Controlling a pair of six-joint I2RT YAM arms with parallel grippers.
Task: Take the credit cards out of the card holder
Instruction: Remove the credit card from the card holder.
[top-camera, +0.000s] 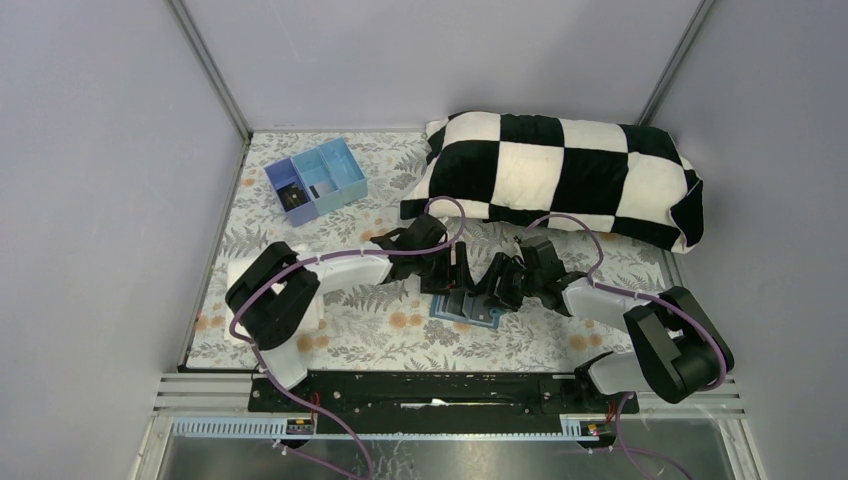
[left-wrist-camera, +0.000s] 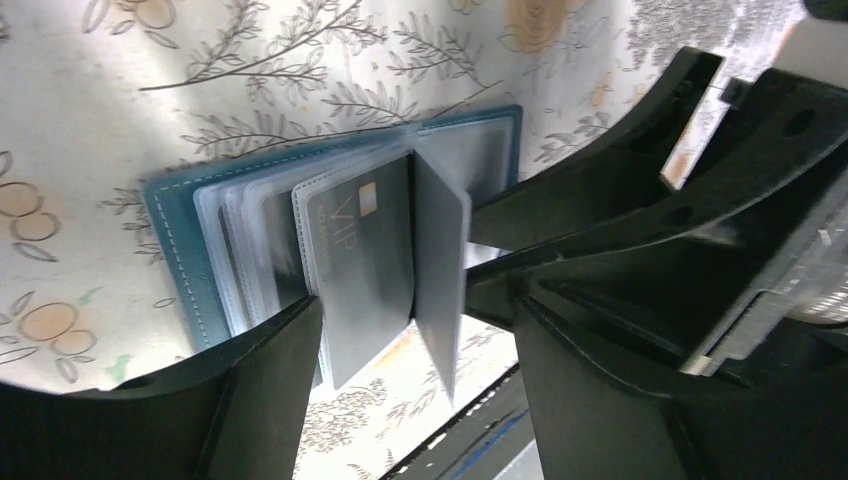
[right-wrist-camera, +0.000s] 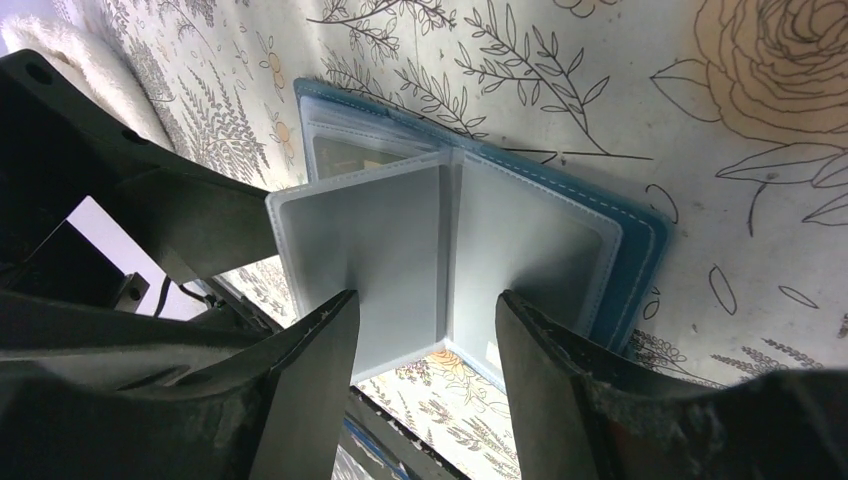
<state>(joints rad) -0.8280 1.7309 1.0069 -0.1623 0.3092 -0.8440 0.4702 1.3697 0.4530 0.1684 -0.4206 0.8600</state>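
The card holder (top-camera: 466, 308) is lying open on the tabletop (top-camera: 340, 240) between your tools. Your left tool (left-wrist-camera: 420, 390) is straddling the raised VIP card (left-wrist-camera: 365, 270), jaws wide, gripping nothing; the right tool (right-wrist-camera: 425, 330) is gaping empty too.

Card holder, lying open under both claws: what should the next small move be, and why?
Probably close the left claw on the dark VIP card. The card holder lies open on the floral cloth, and that card's lower edge sits within the open left claw. The right claw, also open, straddles the upright clear sleeve, which seems to part the pages.
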